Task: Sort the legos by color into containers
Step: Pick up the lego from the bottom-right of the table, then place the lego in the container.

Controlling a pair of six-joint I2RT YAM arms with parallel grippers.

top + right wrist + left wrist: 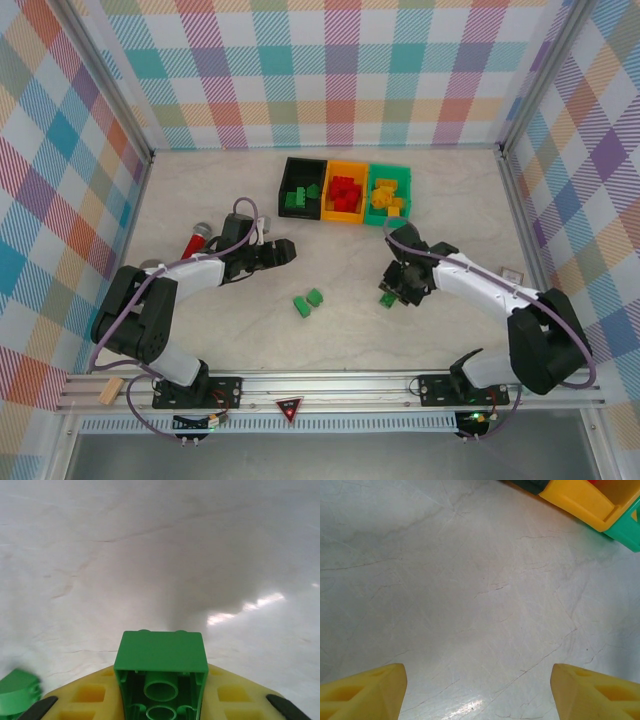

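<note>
Pale, marble-patterned table (200, 330), enclosed on three sides by checked walls (340, 70), with an aluminium rail (330, 385) along the near edge. Open room: a broad bare band crosses the front between the two arm bases, and bare stretches flank the bins left and right at the rear. Loose pieces lie only about mid-table.

Containers, three, joined in a row near the back wall: black bin (300, 162), orange bin (347, 165), green bin (390, 169). Contents: green bricks (298, 198) in the black bin, roughly three; red bricks (345, 192) in the orange bin and yellow-orange bricks (385, 197) in the green bin, each heap too crowded to count.

Loose green bricks (303, 306), two, lie just beside each other at mid-table, well apart from the bins and between the two grippers.

Right gripper (395, 290), low over the table in front of the green bin, is clamped on one held green brick (161, 655). The right wrist view shows its hollow underside between the yellow fingers (90, 695). One further green piece (17, 697) sits at the lower-left corner of that view, cut off; whether it touches the gripper cannot be told.

Left gripper (285, 252) stands with its fingers (362, 690) spread wide over bare table, holding nothing. Corners of the orange and green bins show ahead of it in the left wrist view.

One red-and-grey stick (197, 239) lies beside the left arm, towards the left wall.
</note>
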